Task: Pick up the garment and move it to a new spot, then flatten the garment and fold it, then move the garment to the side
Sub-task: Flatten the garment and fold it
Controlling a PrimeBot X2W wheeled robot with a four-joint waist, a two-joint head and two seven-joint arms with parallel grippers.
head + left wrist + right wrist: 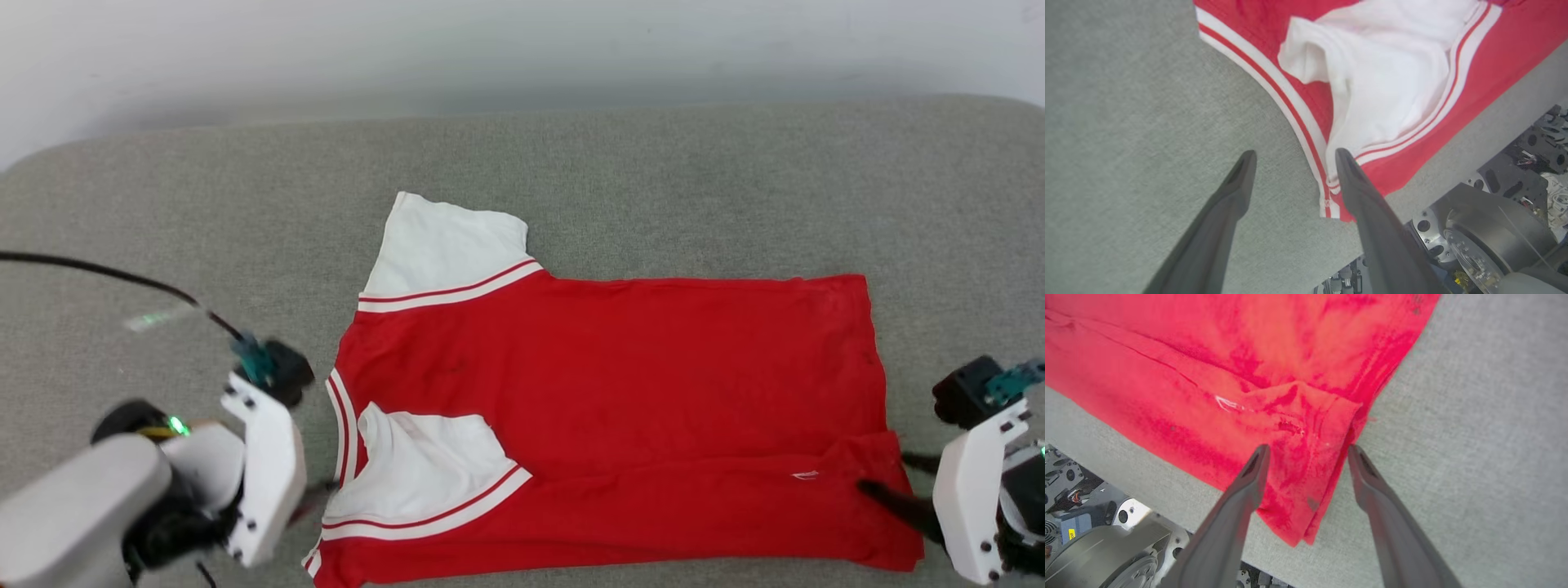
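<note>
Red white-sleeved jersey shirt [620, 392] flat, near edge folded (1st fold, prob.); left end effector [1292, 157], right end effector [1308, 451] apart; side move pending.

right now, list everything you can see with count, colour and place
garment: one, red with white sleeves and red-and-white stripe trim, spread flat mid-surface, near sleeve folded in over the body
surface: one, grey fabric, under the garment
wall: one, pale, behind the surface
cable: one, black, across the surface's left side to the left arm
robot base: grey metal, below the surface's near edge
left gripper: one, dark fingers, open, at the garment's near collar-end corner
right gripper: one, dark fingers, open, straddling the near hem corner
</note>
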